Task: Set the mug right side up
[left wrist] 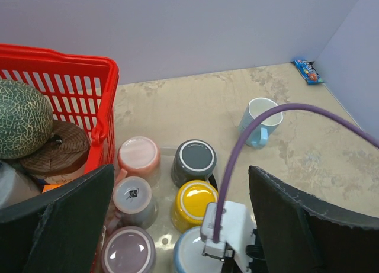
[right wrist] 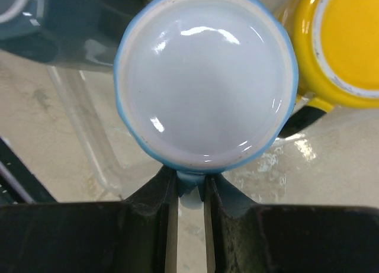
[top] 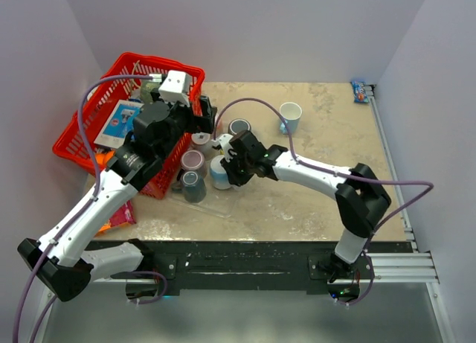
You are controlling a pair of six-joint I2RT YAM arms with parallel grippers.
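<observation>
We see the light-blue mug (right wrist: 204, 77) standing upside down just beside a yellow mug (right wrist: 349, 42), and our right gripper (right wrist: 189, 187) pinches its handle between nearly closed jaws. Our left gripper (left wrist: 180, 190) hovers above the cluster of mugs, jaws spread wide

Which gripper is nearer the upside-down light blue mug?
Right. The right gripper is closed on the handle of the upside-down light blue mug; the left gripper hangs open farther back, beside the red basket, apart from it.
</observation>
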